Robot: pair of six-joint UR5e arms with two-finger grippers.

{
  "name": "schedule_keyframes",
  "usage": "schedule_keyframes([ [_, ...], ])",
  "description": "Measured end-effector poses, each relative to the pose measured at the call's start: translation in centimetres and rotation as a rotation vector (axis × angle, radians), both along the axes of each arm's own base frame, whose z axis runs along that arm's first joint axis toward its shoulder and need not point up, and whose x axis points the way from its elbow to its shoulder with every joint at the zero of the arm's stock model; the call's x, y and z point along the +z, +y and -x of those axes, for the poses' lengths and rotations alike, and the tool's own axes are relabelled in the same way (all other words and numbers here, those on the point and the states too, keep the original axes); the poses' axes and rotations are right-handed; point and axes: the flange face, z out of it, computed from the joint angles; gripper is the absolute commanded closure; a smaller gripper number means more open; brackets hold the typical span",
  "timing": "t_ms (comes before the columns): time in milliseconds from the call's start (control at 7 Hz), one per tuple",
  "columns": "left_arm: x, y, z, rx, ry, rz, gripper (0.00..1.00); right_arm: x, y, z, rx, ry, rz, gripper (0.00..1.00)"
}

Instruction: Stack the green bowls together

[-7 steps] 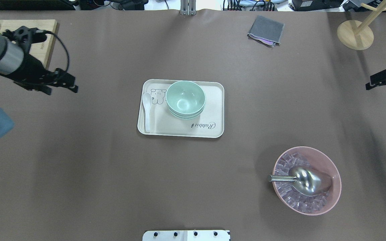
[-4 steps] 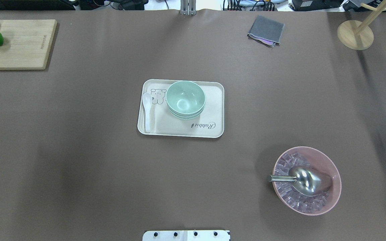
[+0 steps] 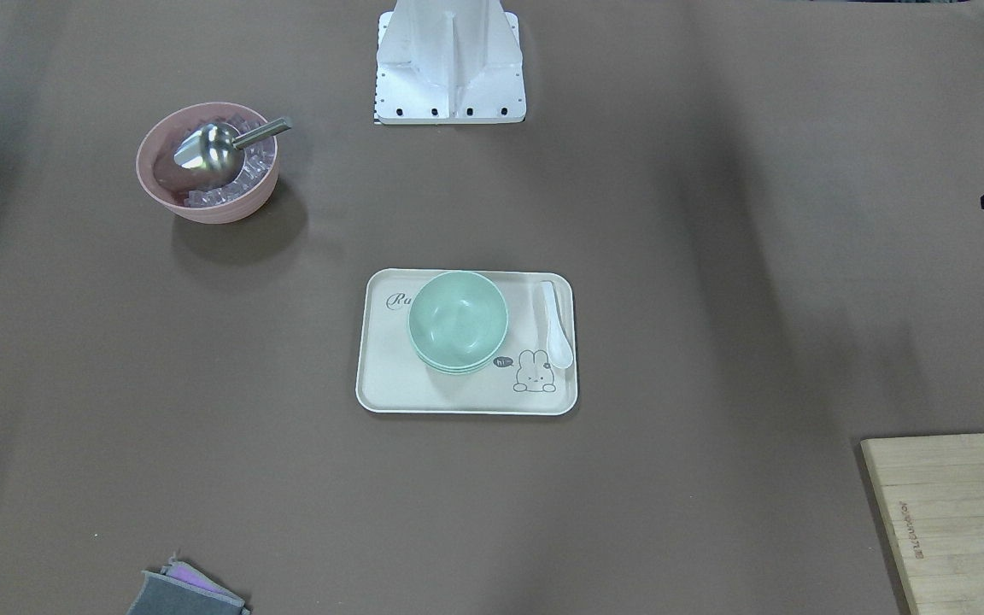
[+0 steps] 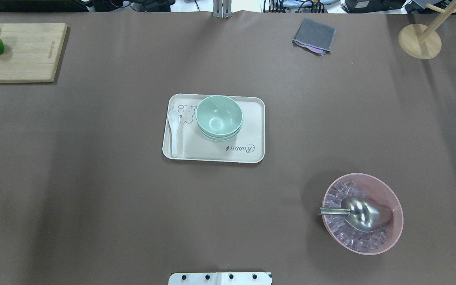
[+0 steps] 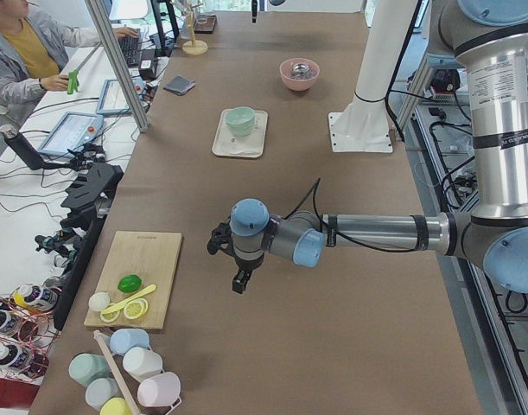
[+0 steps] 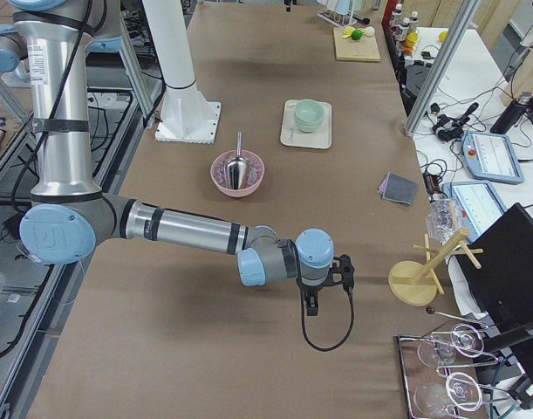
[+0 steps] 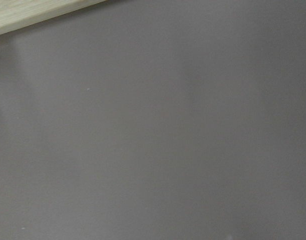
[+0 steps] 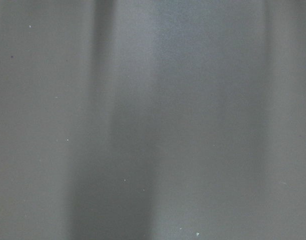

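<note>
Green bowls [image 4: 219, 118], nested in one stack, stand on the tray [image 4: 251, 118] near its middle. A white spoon [image 4: 173, 132] lies just beside them along the tray's left edge. Bare brown table [image 4: 93, 178] surrounds the tray on every side, and the pink bowl [image 4: 391, 193] sits well off to the tray's near right. The left gripper [image 5: 238, 275] and right gripper [image 6: 311, 301] hang far from the tray, toward the table's ends. Whether their jaws are apart cannot be told.
</note>
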Motion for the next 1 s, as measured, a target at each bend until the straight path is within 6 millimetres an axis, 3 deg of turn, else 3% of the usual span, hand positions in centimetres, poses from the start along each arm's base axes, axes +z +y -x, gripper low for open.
schedule_keyframes([
  [429, 3.8, 1.4, 2.5, -0.033, -0.040, 0.051, 0.02, -2.7, -3.5, -3.2, -0.045, 0.013, 0.028, 0.00],
  [1000, 3.6, 0.3, 3.6, -0.074, -0.016, 0.198, 0.02, -3.7, -4.4, -4.6, -0.055, 0.021, 0.033, 0.00],
])
